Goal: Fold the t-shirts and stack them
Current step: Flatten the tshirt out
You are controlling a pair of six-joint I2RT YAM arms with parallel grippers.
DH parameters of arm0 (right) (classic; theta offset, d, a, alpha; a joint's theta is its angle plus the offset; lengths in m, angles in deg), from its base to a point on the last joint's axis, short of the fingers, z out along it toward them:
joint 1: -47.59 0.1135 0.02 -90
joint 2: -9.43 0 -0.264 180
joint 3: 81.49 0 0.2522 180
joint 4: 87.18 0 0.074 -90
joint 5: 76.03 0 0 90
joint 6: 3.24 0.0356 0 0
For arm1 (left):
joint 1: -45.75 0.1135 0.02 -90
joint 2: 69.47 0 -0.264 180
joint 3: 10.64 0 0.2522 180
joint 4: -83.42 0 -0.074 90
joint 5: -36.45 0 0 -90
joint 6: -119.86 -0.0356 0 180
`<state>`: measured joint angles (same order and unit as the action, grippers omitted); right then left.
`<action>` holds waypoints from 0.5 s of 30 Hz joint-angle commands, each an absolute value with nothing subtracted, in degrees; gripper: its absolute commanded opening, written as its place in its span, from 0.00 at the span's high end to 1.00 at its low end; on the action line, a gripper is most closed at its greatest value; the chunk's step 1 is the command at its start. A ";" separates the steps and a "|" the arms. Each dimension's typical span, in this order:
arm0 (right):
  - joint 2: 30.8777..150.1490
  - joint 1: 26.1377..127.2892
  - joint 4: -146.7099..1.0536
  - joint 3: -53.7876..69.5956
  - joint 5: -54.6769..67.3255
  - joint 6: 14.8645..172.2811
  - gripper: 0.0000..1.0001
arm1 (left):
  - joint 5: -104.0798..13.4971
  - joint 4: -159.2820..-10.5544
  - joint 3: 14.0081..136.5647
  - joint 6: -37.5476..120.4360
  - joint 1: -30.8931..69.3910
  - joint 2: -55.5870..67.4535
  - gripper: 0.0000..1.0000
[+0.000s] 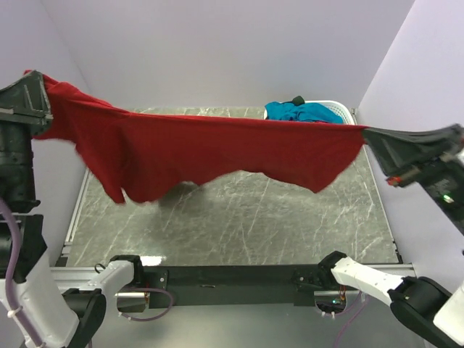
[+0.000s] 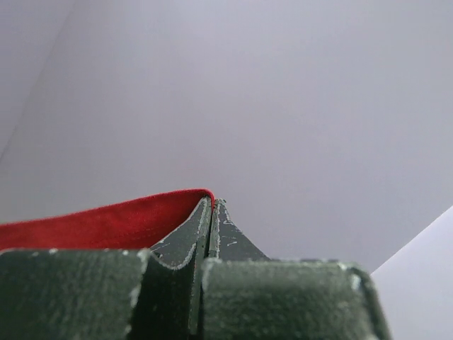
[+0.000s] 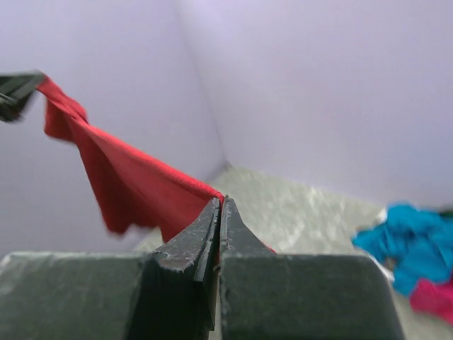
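You have both jaws pinching the red t-shirt (image 1: 217, 152) taut above the tabletop (image 1: 290, 217); 0 folded, teal t-shirt (image 1: 301, 111) sits at 1 o'clock.

We see 1 t-shirt (image 1: 210, 152) strung above the surface (image 1: 254, 225) between left end effector (image 1: 43, 85) and right end effector (image 1: 367, 133); behind, at right, a basket (image 1: 342, 109) holds another t-shirt (image 1: 301, 112).

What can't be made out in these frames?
- Top view: basket mostly hidden behind the red shirt; dark item on the teal shirt too small to identify.
- Right wrist view: pink shirt blurred, cut by the edge.
- Left wrist view: left gripper hides most of the red shirt.
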<state>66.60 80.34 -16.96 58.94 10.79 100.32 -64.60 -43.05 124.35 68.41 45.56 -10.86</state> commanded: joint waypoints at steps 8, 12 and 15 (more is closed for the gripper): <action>68.84 80.20 -28.60 49.97 15.52 98.36 1.00 | -60.52 -50.99 117.91 66.78 44.52 -5.85 1.00; 72.09 79.85 -29.73 45.66 19.32 95.64 1.00 | -56.73 -53.28 113.43 67.13 44.52 -1.20 1.00; 75.08 77.22 -33.94 41.35 17.41 94.49 1.00 | -55.23 -54.77 111.67 66.34 44.61 2.14 1.00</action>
<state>72.28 79.62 -27.40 44.28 15.94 97.17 -58.90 -50.52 113.24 67.36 44.62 -0.94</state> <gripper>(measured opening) 0.010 0.013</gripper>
